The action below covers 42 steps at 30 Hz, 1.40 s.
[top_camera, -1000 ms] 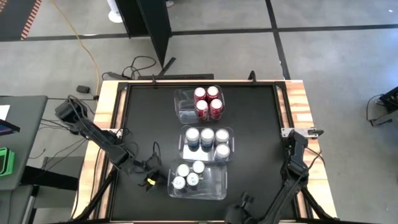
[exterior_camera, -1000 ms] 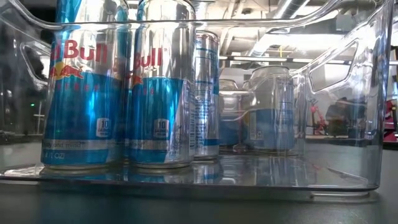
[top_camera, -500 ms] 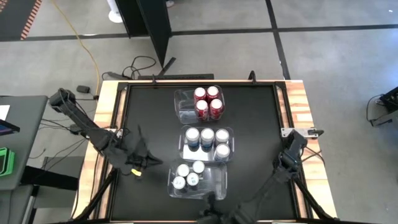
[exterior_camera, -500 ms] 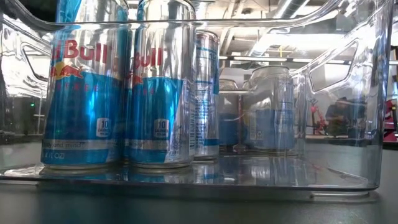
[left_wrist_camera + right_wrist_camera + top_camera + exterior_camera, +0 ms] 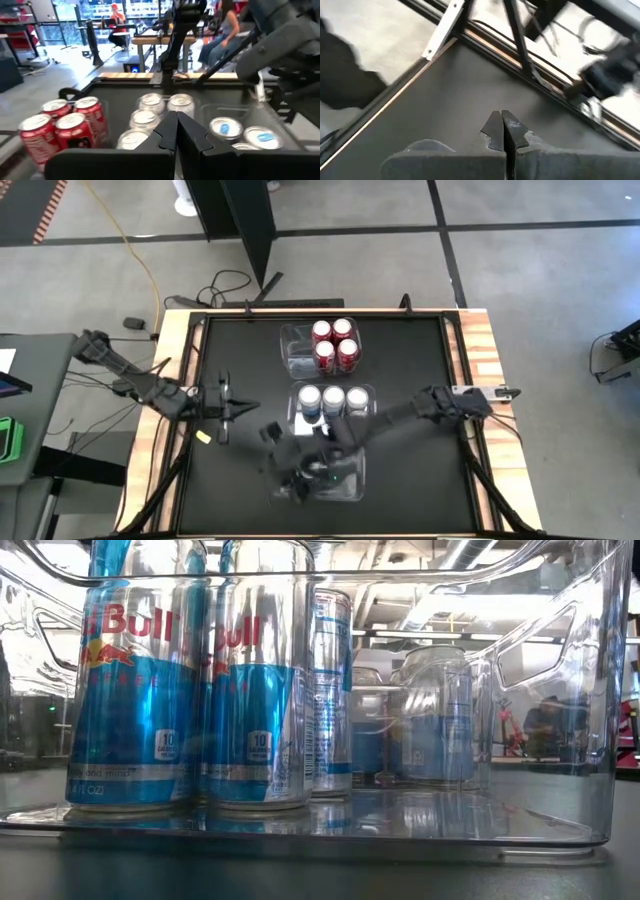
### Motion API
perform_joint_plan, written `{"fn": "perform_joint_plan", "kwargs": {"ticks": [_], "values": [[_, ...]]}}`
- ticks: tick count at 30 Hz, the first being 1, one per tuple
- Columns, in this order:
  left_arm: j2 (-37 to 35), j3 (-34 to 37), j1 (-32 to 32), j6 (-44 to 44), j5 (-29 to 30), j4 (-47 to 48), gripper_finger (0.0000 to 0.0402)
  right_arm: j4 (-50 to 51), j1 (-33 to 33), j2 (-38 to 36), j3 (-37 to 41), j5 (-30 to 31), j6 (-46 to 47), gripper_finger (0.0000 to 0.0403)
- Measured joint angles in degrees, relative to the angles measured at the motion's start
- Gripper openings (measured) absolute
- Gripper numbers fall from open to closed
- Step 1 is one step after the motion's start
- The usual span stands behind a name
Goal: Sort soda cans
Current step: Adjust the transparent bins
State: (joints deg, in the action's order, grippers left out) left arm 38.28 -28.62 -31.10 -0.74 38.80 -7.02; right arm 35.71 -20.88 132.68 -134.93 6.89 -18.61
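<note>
Left gripper (image 5: 176, 131): fingers pressed together, nothing held; it hangs over the bare mat at the table's left side, facing the bins. Right gripper (image 5: 502, 129): fingers pressed together, nothing held; its arm (image 5: 400, 413) reaches from the right edge across the middle bin toward the near bin, and the wrist view looks down on bare mat.

Cans: all stand upright, long axis vertical, silver tops up. Four red cans (image 5: 334, 344) occupy the right part of the far bin (image 5: 297, 352). The middle bin (image 5: 297, 420) shows three silver-topped cans (image 5: 332, 398) in a row; the rest is hidden behind the arm. The near bin (image 5: 560, 710) holds light blue cans (image 5: 135, 700) grouped at its left end, labels facing the low camera. The three bins stand in a line down the table's centre, apart from one another.

Surface: black mat (image 5: 410, 360) on a table (image 5: 480, 350) with a wooden border.

Room: grey floor with dark lines, a yellow cable (image 5: 140, 255) and black leads behind the table. People sit at desks (image 5: 150, 40) beyond it in the left wrist view.
</note>
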Motion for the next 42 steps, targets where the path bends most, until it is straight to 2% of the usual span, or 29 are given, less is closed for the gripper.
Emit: {"fn": "perform_joint_plan", "kwargs": {"ticks": [3,8,12,17,23,27,34,42], "values": [[0.34,0.00,4.76,1.92,-5.40,-0.19,0.0000,-0.27,3.84,0.00,0.11,-8.83,-2.66,0.0001],[0.03,0.00,12.25,5.54,-11.79,-0.56,0.0000,0.01,8.32,-0.06,2.76,-13.66,-5.52,0.0001],[-0.51,0.00,18.64,7.96,-16.27,-1.02,0.0000,-7.38,10.92,-0.06,5.02,-18.27,-6.76,0.0000],[-2.44,0.00,25.78,8.47,-20.90,-1.65,0.0000,-15.11,13.09,-1.06,5.09,-19.18,-6.67,0.0000],[-5.75,0.00,31.57,9.22,-25.79,-1.48,0.0000,-16.35,14.02,-8.94,8.66,-19.23,-8.66,0.0000],[-6.78,0.00,33.96,9.95,-26.77,-1.23,0.0000,-24.76,17.02,-18.63,21.27,-19.01,-6.59,0.0000],[-5.97,0.00,36.78,7.80,-28.10,4.60,0.0000,-37.77,21.26,-41.91,53.82,-12.75,-4.74,0.0000],[-0.11,0.00,39.46,4.15,-28.23,10.36,0.0000,-41.14,22.93,-67.89,86.56,-2.17,7.32,0.0000]]}}
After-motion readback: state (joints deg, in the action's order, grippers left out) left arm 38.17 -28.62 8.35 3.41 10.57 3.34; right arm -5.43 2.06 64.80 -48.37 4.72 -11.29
